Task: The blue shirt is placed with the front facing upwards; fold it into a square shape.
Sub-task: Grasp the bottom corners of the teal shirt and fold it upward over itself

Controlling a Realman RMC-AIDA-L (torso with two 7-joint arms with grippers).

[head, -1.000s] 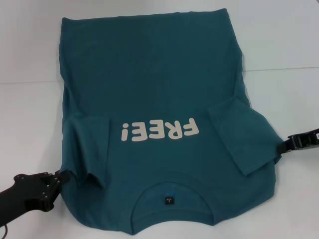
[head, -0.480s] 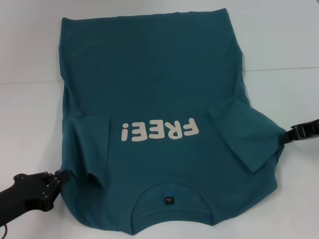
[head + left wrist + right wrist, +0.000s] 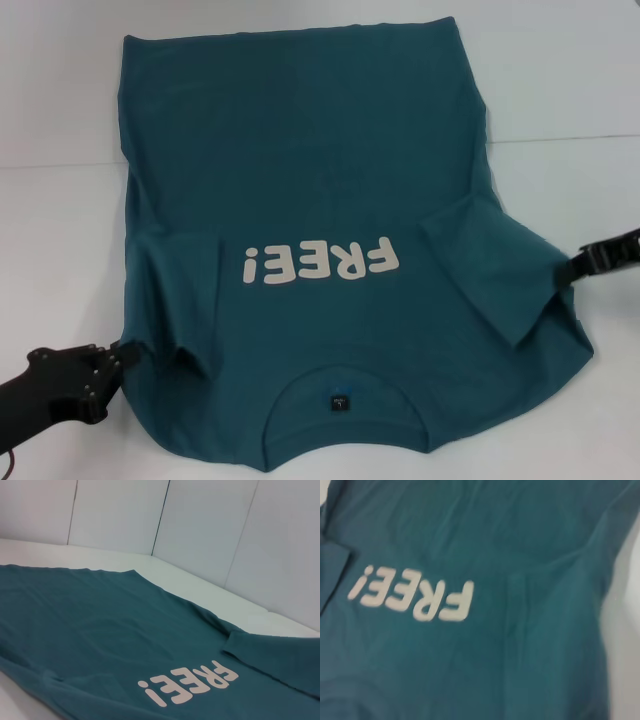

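Teal cotton, one blue shirt (image 3: 320,250), flat on the white counter (image 3: 560,90), front up, collar nearest, long axis running away toward the hem. Left gripper (image 3: 122,352) at the near shoulder edge, right gripper (image 3: 570,272) at the opposite sleeve edge (finger states of both: cannot tell). Two sleeves folded inward.

The blue shirt (image 3: 310,200) carries one readable word across its chest, "FREE!" (image 3: 320,264), in cream block letters, upside down from the robot's side. The small dark neck label (image 3: 340,403) is too small to read.
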